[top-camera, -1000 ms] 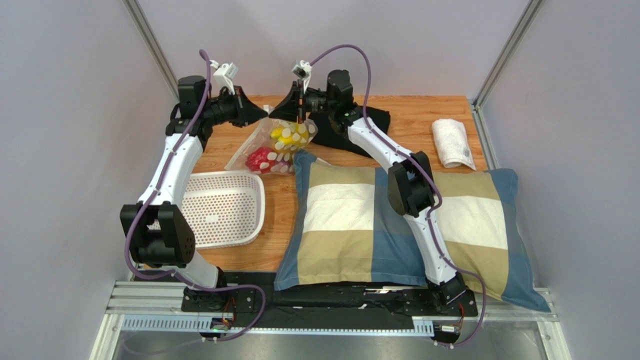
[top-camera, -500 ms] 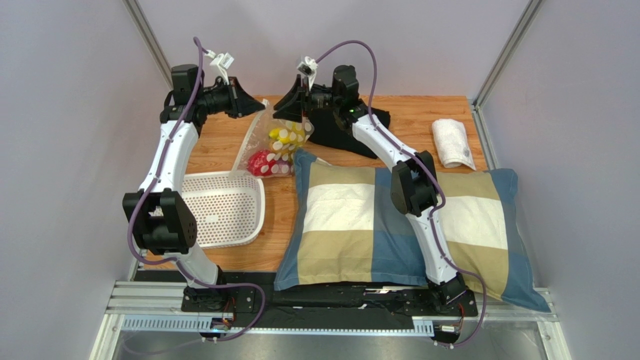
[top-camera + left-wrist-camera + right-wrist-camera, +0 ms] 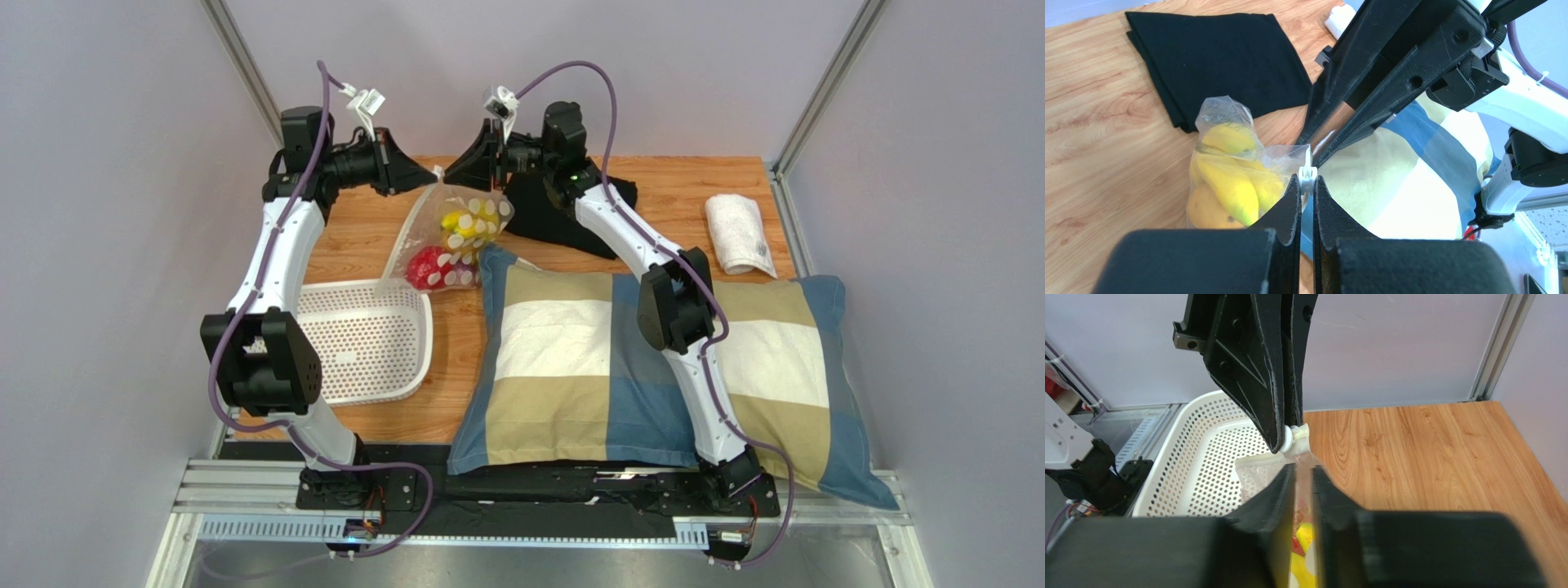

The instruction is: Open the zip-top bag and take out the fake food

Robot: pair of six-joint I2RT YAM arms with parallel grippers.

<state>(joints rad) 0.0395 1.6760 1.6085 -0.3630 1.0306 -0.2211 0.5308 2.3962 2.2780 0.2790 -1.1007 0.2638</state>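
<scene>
- Top external view: the zip-top bag [image 3: 456, 233] hangs at the far middle of the table [image 3: 368, 251], held up by its top edge between both arms. Its lower end is down by the far left corner of the pillow [image 3: 577, 355]; touching or just beside, cannot tell.
- Bare wood lies left of the bag. The white tray [image 3: 368, 337] sits near-left of it, at the table's left edge.
- Left gripper [image 3: 1306, 180]: fingers pressed almost together on a small white tab at the bag's top edge.
- Right gripper [image 3: 1303, 471]: fingers a narrow slit apart, with nothing pinched between them.
- The two grippers meet tip to tip, with little room between them.
- Fake food is inside the bag: the banana bunch [image 3: 1229, 184] toward the top, the red bell pepper [image 3: 427, 263] at the lower end.
- The black cloth [image 3: 577, 221] lies just right of the bag, under the right arm. A rolled white towel [image 3: 740, 233] lies well apart, far right.
- The pillow overhangs the table's near edge.
- The bag's seal is hidden behind the fingers; open or closed cannot be told.
</scene>
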